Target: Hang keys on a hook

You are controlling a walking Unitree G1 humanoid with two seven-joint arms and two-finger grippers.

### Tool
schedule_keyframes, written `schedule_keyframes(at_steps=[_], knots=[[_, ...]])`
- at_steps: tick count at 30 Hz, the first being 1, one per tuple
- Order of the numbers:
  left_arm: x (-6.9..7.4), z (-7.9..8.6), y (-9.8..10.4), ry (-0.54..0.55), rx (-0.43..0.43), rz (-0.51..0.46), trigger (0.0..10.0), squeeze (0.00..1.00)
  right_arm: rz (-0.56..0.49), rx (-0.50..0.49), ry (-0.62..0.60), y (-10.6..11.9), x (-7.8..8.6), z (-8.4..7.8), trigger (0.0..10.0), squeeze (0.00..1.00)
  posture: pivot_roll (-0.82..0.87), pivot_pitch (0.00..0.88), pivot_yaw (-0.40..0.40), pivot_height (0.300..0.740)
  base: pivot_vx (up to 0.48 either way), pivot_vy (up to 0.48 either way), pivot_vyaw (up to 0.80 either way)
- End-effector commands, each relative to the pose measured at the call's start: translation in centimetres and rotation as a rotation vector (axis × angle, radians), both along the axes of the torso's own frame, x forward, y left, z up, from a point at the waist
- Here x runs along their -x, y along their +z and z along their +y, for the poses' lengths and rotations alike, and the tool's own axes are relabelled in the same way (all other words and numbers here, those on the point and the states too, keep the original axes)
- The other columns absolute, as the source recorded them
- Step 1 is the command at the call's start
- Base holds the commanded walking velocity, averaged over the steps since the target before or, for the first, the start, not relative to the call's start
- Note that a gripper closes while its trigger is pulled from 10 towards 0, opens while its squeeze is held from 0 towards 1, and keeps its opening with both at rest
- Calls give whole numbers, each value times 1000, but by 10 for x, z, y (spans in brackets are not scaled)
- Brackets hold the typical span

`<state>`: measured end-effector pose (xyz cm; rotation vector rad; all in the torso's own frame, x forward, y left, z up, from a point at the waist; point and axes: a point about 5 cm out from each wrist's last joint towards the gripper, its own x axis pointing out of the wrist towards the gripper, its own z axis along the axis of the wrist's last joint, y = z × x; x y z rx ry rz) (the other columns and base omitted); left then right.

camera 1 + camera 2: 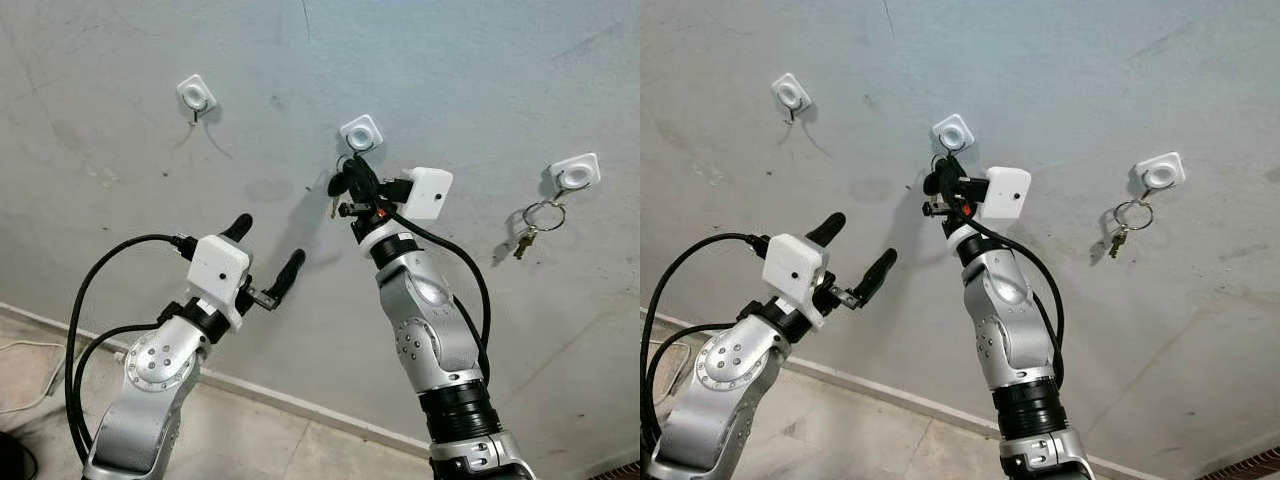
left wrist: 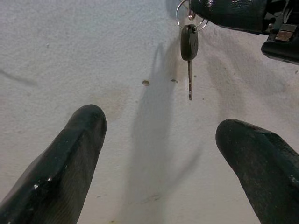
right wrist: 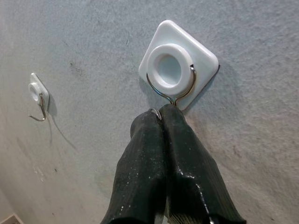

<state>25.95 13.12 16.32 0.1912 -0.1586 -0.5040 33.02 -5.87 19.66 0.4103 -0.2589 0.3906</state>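
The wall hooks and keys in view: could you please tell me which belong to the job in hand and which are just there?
In the job:
- right end effector, shut on the key ring
- key ring with black key
- middle hook, right at the fingertips

Just there:
- left hook, bare
- right hook, already holding other keys
- left end effector, open, idle

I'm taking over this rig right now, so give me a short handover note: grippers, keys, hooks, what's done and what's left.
Right gripper: shut on the key ring, fingertips right at the middle hook; the black-headed key dangles below.
Left gripper: open, holding nothing, lower and to the left, apart from the wall.
Left hook: bare.
Right hook: already carries another key bunch.
Done: keys lifted to the middle hook.
Left: whether the ring is over the wire cannot be told; seat it, release, withdraw.
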Motion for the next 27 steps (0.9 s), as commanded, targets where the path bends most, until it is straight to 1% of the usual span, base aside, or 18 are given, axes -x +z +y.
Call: schedule_keyframes(at_steps=[1, 6, 10, 11, 13, 15, 18, 19, 20, 27], knots=[[2, -1, 4, -10, -17, -26, 10000, 0, 13, -17, -24, 4, -5, -2, 10000, 0, 218, 3, -72, 740, 0, 0, 0], [3, -3, 3, -15, -18, -25, 10000, 0, 21, -25, -25, 3, -6, -1, 10000, 0, 218, 3, -72, 740, 0, 0, 0], [3, -4, 3, -22, -19, -25, 10000, 0, -9, -45, 29, 11, -2, 3, 10000, 0, 222, 3, -73, 740, 0, 0, 0], [3, -4, 3, -24, -19, -25, 10000, 0, -15, -31, 48, 11, 0, 3, 10000, 0, 222, 2, -74, 740, 0, 0, 0], [3, -5, 3, -25, -19, -24, 10000, 0, -24, 30, 58, 7, 5, -1, 10000, 0, 218, 4, -72, 740, 0, 0, 0], [3, -5, 3, -25, -20, -24, 10000, 0, -21, 62, 48, 1, 10, -8, 10000, 0, 218, 4, -73, 740, 0, 0, 0], [3, -4, 3, -24, -21, -23, 10000, 0, -14, 71, 34, -2, 14, -15, 10000, 0, 214, 6, -72, 740, 0, 0, 0], [3, -4, 3, -24, -21, -23, 10000, 0, -14, 71, 34, -2, 14, -15, 10000, 0, 214, 6, -72, 740, 0, 0, 0], [3, -3, 3, -21, -24, -21, 10000, 0, -14, 79, 24, -3, 18, -19, 10000, 0, 214, 7, -72, 740, 0, 0, 0], [3, 2, 2, -13, -36, -16, 10000, 0, -32, 103, 18, 1, 23, -27, 10000, 0, 218, 1, -67, 740, 0, 0, 0]])
